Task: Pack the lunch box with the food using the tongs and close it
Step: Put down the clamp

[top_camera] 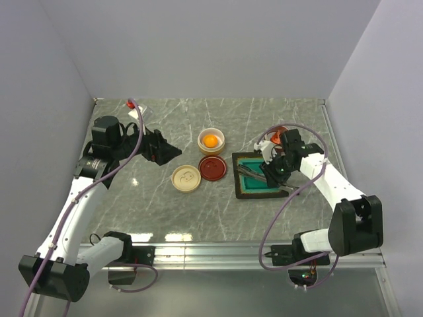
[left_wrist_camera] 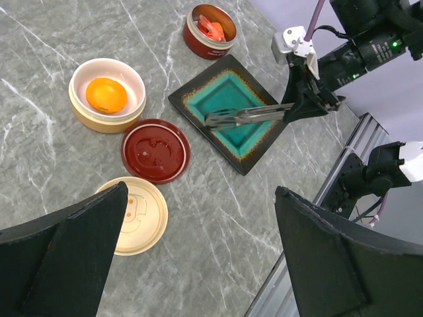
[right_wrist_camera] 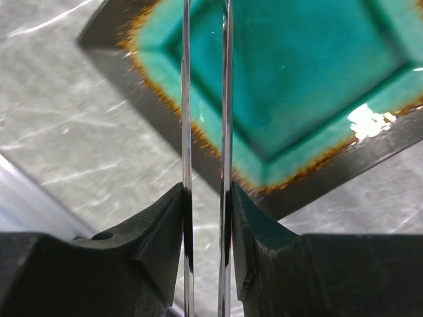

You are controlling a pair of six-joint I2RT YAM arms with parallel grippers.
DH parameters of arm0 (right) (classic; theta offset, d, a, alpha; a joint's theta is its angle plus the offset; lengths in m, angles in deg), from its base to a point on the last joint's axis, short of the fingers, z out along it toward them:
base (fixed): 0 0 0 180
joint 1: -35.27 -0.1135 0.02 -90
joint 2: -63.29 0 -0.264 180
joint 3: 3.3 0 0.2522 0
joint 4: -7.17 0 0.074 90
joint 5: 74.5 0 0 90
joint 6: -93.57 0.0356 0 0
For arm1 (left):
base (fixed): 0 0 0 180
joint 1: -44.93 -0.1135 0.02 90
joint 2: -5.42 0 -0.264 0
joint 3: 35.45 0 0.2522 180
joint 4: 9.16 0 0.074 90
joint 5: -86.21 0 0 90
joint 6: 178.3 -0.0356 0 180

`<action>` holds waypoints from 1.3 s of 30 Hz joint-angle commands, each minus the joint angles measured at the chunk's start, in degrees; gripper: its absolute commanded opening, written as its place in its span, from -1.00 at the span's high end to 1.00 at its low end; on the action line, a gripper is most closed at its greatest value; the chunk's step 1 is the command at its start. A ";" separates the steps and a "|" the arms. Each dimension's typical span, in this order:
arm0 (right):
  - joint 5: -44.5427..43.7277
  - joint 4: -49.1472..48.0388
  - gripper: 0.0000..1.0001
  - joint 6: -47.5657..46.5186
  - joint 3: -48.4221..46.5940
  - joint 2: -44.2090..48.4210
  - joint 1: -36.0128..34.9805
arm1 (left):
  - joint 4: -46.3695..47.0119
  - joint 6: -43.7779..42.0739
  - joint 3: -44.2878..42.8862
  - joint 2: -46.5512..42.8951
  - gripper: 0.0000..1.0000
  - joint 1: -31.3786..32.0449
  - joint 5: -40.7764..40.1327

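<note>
My right gripper (right_wrist_camera: 206, 205) is shut on the tongs (right_wrist_camera: 227, 99), one finger pressing on each slim silver arm. It holds them over the teal tray (right_wrist_camera: 297, 79), and the tongs' (left_wrist_camera: 244, 116) tips are empty above the tray's (left_wrist_camera: 228, 112) left edge. One part of the lunch box, a cream bowl (left_wrist_camera: 106, 66), holds the round orange food (left_wrist_camera: 106, 94). A second part, a red bowl (left_wrist_camera: 198, 39), holds red shrimp pieces (left_wrist_camera: 211, 28). My left gripper (left_wrist_camera: 205, 264) hangs open and empty over the table, left of the bowls (top_camera: 211, 140). In the top view the right gripper (top_camera: 272, 173) is at the tray's (top_camera: 246, 188) right side.
A red lid (left_wrist_camera: 155, 150) and a cream lid (left_wrist_camera: 135, 214) lie flat on the grey marble table, in front of the cream bowl. The metal rail of the table's near edge (left_wrist_camera: 344, 172) runs close to the tray. Walls enclose the table.
</note>
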 commanded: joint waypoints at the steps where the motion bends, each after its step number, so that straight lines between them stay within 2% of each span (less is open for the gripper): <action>1: -2.68 -7.69 0.21 0.04 1.82 1.36 -0.23 | 1.94 0.20 0.44 -1.00 -0.99 -0.30 0.50; 7: -5.23 -10.51 0.12 -0.31 3.32 -3.64 -0.23 | 1.85 -0.06 0.79 -0.39 -0.99 -0.30 0.67; 11: -6.02 -10.34 -0.10 0.13 2.61 -6.81 -0.14 | 0.71 -1.29 0.53 0.05 -0.99 -0.30 0.15; 13: -6.99 -10.95 -0.13 0.22 2.53 -7.51 -0.23 | 0.27 -1.64 0.35 0.05 -0.99 -0.30 -0.03; 14: -7.17 -11.04 -0.28 0.13 2.53 -7.69 -0.23 | 0.09 -1.82 0.35 0.14 -0.99 -0.30 0.06; 19: -8.57 -10.60 -0.33 0.30 1.39 -8.39 -0.23 | -0.79 -2.17 0.17 0.76 -0.99 -0.30 -0.47; 20: -8.66 -10.43 -0.56 0.13 0.95 -8.40 -0.14 | -0.96 -2.17 0.09 0.84 -0.99 -0.30 -0.29; 24: -8.66 -8.85 -0.62 0.13 -0.46 -8.49 -0.23 | -1.31 -2.34 -0.18 0.85 -0.99 -0.30 -0.38; 25: -8.58 -8.58 -0.98 0.04 -0.81 -8.48 -0.23 | -1.40 -2.43 -0.18 0.84 -0.99 -0.30 -0.38; 31: -8.58 -6.56 -0.99 0.57 -3.18 -6.30 -0.22 | -2.10 -2.35 -1.05 0.67 -0.99 -0.30 -0.47; 35: -7.08 -3.93 -0.99 1.54 -10.38 -1.81 -0.84 | -1.67 1.95 -1.58 1.72 -0.99 -3.02 3.21; 39: -6.56 -0.85 -0.99 1.19 -18.55 1.62 -4.96 | -0.61 4.16 -2.28 4.62 -0.99 -6.80 8.49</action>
